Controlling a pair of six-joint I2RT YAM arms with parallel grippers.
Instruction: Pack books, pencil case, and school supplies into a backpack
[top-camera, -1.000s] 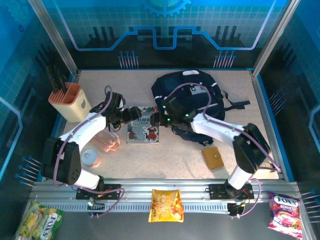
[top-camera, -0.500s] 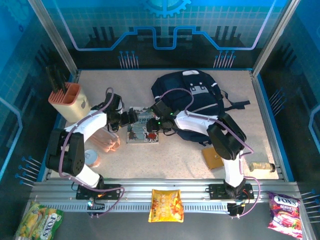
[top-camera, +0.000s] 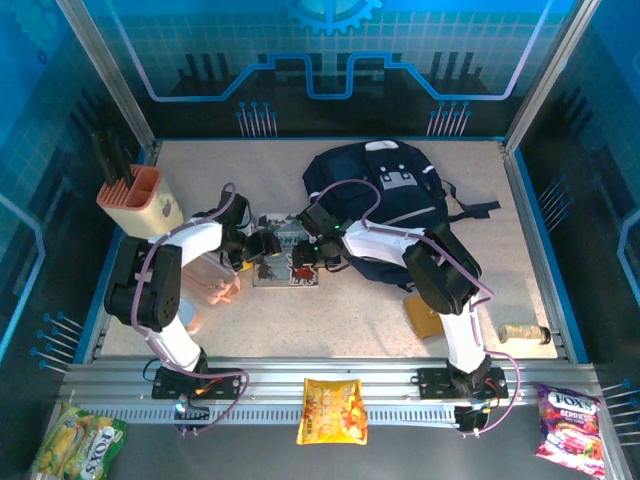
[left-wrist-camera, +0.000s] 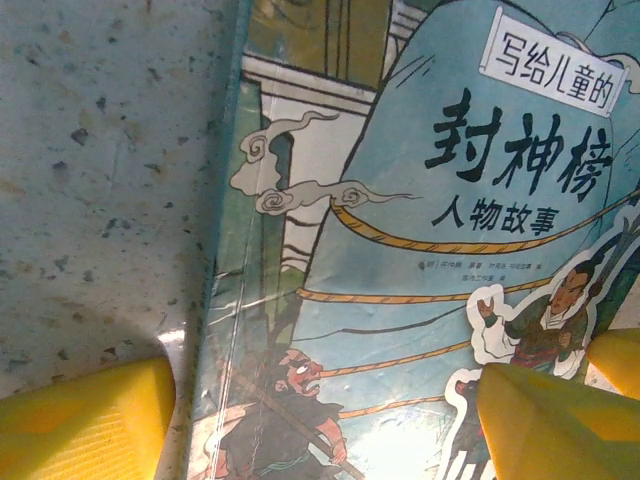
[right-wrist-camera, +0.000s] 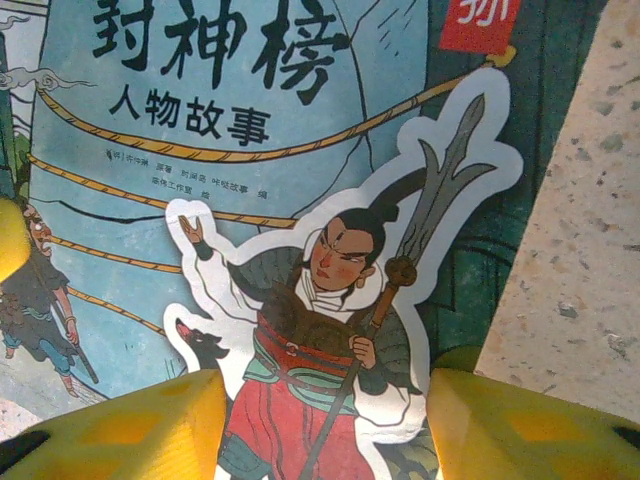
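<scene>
The big blue backpack (top-camera: 385, 205) lies at the back of the table (top-camera: 330, 320). The picture book (top-camera: 285, 262) lies flat just left of it. The left gripper (top-camera: 262, 247) is spread wide over the book's left edge and holds nothing. The right gripper (top-camera: 305, 256) is spread wide over the book's right side and holds nothing. A small brown square (top-camera: 427, 315) lies near the front right.

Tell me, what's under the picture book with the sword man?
The green-and-white illustrated paperback book lies flat on the speckled beige table. Whether anything else hides beneath it is covered from sight.
</scene>
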